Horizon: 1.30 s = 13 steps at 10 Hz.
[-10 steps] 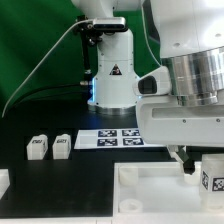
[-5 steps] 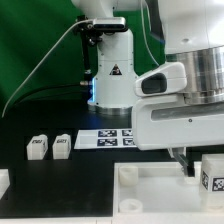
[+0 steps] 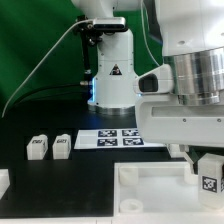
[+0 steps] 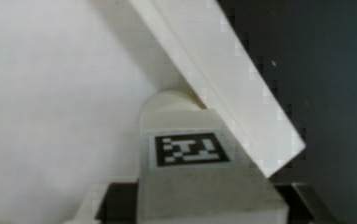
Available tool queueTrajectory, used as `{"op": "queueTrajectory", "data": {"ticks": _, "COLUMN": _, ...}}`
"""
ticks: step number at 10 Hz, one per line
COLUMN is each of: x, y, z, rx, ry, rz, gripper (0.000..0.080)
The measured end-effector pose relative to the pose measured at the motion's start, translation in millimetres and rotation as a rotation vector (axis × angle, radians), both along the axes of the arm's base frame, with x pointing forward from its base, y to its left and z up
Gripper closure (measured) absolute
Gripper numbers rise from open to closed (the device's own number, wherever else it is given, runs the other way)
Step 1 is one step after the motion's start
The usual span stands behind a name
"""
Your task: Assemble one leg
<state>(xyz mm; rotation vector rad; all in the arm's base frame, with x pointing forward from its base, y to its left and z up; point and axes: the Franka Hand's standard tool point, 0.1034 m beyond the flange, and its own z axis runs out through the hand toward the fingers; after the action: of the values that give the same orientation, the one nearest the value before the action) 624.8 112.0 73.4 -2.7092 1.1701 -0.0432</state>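
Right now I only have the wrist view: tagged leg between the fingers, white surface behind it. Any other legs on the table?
Observer: Yes. A spare leg and a second spare leg lie side by side on the black table, at the exterior view's left.
Operator: What's the white surface?
Observer: The large white tray-like part, nearest the exterior camera. The held leg is at its exterior view's right end.
Operator: Are they touching?
Observer: Can't tell from the exterior view either.
Operator: Anything else down there?
Observer: The marker board, flat on the table, to the exterior view's right of the spare legs.
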Motion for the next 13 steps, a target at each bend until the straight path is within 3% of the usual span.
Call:
{"op": "queueTrajectory", "data": {"ticks": 3, "x": -0.6, "y": 3.2, "z": -1.8, "rx": 0.100, "ry": 0.073, "rz": -0.588, "gripper": 0.0500}}
{"op": "queueTrajectory", "data": {"ticks": 4, "x": 0.0, "y": 2.1, "z": -1.9, "rx": 0.130, "ry": 0.092, "rz": -0.691, "gripper": 0.0500}}
{"op": "queueTrajectory", "data": {"ticks": 5, "x": 0.0, "y": 1.9, "z": -1.9, "rx": 0.133, "ry": 0.094, "rz": -0.706, "gripper": 0.0500}}
{"op": "queueTrajectory", "data": {"ticks": 8, "x": -1.7, "y": 2.3, "z": -1.9, "rx": 0.101, "ry": 0.080, "rz": -0.534, "gripper": 0.0445}}
{"op": "queueTrajectory", "data": {"ticks": 9, "x": -1.6, "y": 3.1, "z": 1.9, "rx": 0.064, "ry": 0.074, "rz": -0.350, "gripper": 0.0257}}
{"op": "queueTrajectory", "data": {"ticks": 10, "x": 0.3, "y": 5.5, "z": 6.2, "rx": 0.034, "ry": 0.044, "rz": -0.174, "gripper": 0.0183}}
{"op": "queueTrajectory", "data": {"ticks": 11, "x": -0.4, "y": 7.9, "z": 7.0, "rx": 0.002, "ry": 0.020, "rz": 0.017, "gripper": 0.0183}}
{"op": "queueTrajectory", "data": {"ticks": 13, "x": -0.3, "y": 5.3, "z": 6.0, "rx": -0.015, "ry": -0.008, "rz": 0.188, "gripper": 0.0152}}
